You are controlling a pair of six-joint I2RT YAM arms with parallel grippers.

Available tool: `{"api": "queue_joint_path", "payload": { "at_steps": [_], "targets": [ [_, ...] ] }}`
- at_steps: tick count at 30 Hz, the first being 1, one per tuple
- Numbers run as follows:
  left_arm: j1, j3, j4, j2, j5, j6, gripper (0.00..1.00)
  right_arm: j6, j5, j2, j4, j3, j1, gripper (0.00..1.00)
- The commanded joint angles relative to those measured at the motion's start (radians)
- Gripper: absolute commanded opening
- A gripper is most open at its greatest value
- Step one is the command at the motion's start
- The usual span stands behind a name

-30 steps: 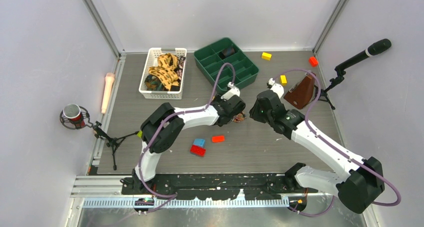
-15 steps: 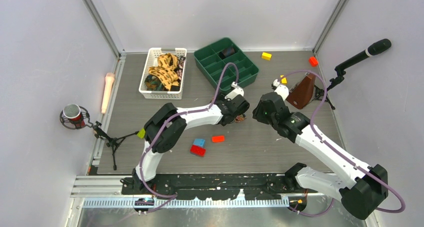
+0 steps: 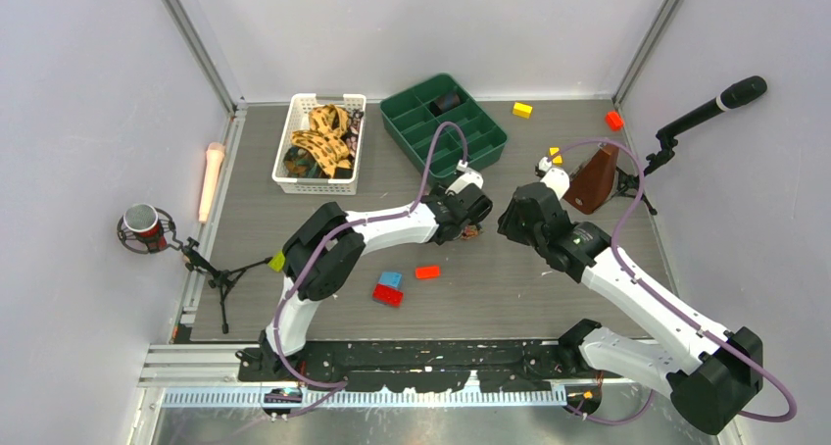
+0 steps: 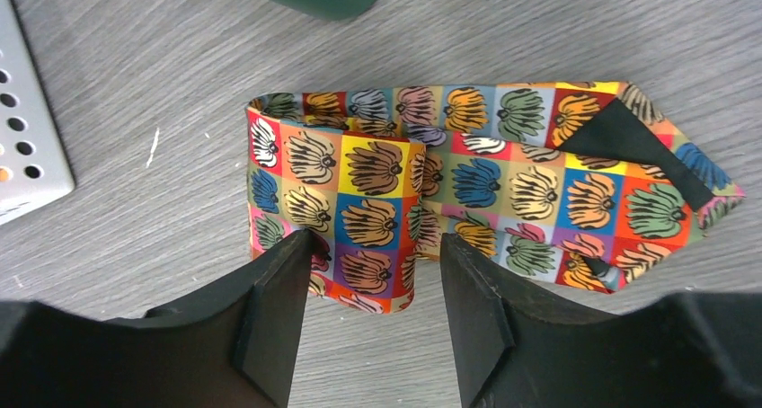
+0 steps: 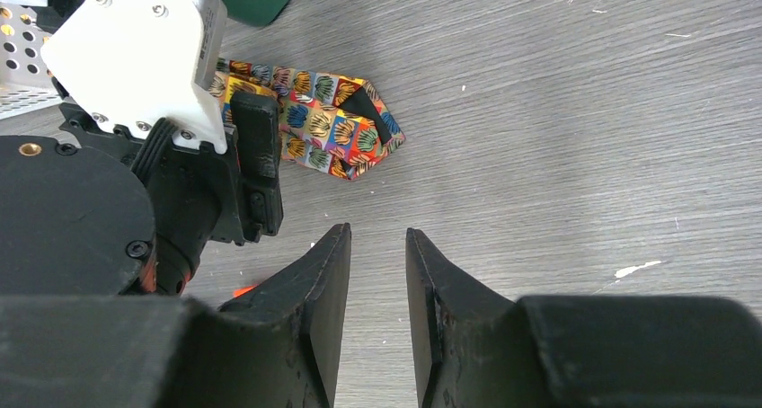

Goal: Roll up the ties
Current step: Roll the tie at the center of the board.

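A grey wood-grain tabletop point(image 3: 510, 288) sits inside plain white walls. At the far left a white basket point(image 3: 314, 185) holds the other ties point(image 3: 321, 141), with a green tray point(image 3: 480, 143) beside it.

Near the middle, the left fingers point(image 4: 279, 291) are spread either side of the rolled end of a bright patterned tie point(image 4: 503, 174) lying on the tabletop. One finger touches the roll and the other stands just off it, while the wide pointed end trails loose to the side. Just to the right, the right fingers point(image 5: 319, 282) hover short of that loose end with a narrow gap between them, holding nothing. A brown wedge point(image 3: 591, 182) stands farther right.

The roll looks loose and unclamped, so it could spring open or tip over if the left fingers close off-centre. A nudge on the tail from the right fingers could drag it sideways.

Against a second ago, both arms sit slightly farther right, and the right wrist now hides part of the yellow block point(image 3: 555, 155) beside the wedge.
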Motion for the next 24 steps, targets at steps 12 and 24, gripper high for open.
{"api": "queue_joint_path", "payload": {
  "at_steps": [12, 24],
  "targets": [
    [0.031, -0.017, 0.053, -0.065, 0.15, -0.069, 0.48, 0.01, 0.028, 0.003, 0.025, -0.009, -0.006, 0.36],
    [0.054, -0.141, 0.117, -0.317, 0.127, -0.04, 0.6, -0.016, -0.097, 0.264, 0.203, 0.066, -0.02, 0.38]
  ]
}}
